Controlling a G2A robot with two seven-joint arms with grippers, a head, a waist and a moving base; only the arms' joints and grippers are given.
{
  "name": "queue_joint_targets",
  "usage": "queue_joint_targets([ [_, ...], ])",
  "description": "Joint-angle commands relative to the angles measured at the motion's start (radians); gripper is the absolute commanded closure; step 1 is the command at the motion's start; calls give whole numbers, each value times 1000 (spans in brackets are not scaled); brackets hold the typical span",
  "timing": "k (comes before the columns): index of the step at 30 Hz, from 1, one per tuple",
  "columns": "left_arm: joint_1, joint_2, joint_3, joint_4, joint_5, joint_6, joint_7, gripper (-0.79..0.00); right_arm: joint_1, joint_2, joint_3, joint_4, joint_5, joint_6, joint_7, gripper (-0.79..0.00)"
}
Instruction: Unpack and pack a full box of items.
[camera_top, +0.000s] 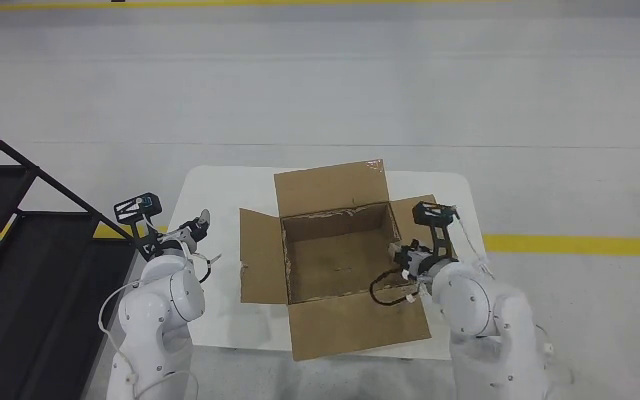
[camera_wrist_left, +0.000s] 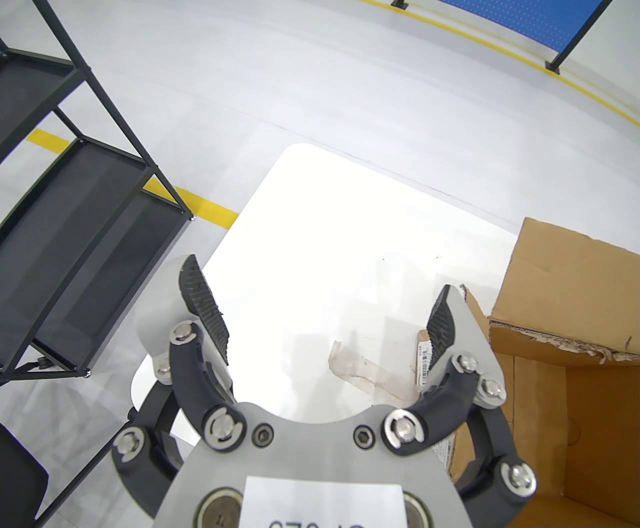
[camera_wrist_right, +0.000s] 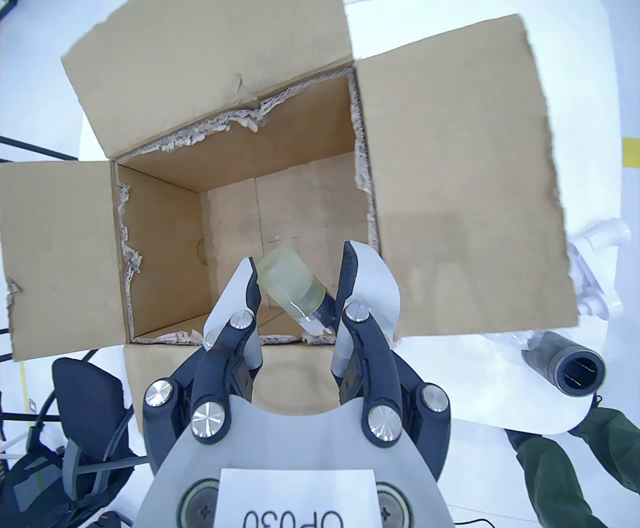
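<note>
the cardboard box (camera_top: 330, 190) stands in the middle of the white table (camera_top: 215, 195), all four flaps folded out. the right arm is bent in from the table's right side, its wrist over the box's right wall and pointing down into the opening. the right gripper (camera_wrist_right: 300, 262) is closed about halfway, its pads clamped on a pale yellow bottle (camera_wrist_right: 287, 280) near the bottle's dark end; the bottle tilts, its pale end deeper toward the box floor, hanging in the air above it. on the table just past the right flap lie a black cylinder (camera_wrist_right: 570, 367) and a white pump bottle (camera_wrist_right: 597, 280).

the left arm is at the table's left edge, forearm angled forward, well apart from the right arm. the left gripper (camera_wrist_left: 320, 285) is spread wide with nothing between its fingers (camera_wrist_left: 200, 295), tilted down over bare tabletop beside the box's left flap. a scrap of tape (camera_wrist_left: 360, 370) lies on the table under it. a black shelf rack (camera_wrist_left: 75, 240) stands off the table's left side.
</note>
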Motion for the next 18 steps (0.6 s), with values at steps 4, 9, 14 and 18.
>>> queue_joint_targets([
  [4,0,0,0,0,0,0,0,-785,-125,14,154,-130,71,-32,6,0],
  [9,0,0,0,0,0,0,0,-785,-227,24,261,-166,99,-53,-12,0],
  [14,0,0,0,0,0,0,0,-785,-305,30,337,-165,146,-59,-42,0],
  [18,0,0,0,0,0,0,0,-785,-337,34,355,-108,164,-70,-74,0],
])
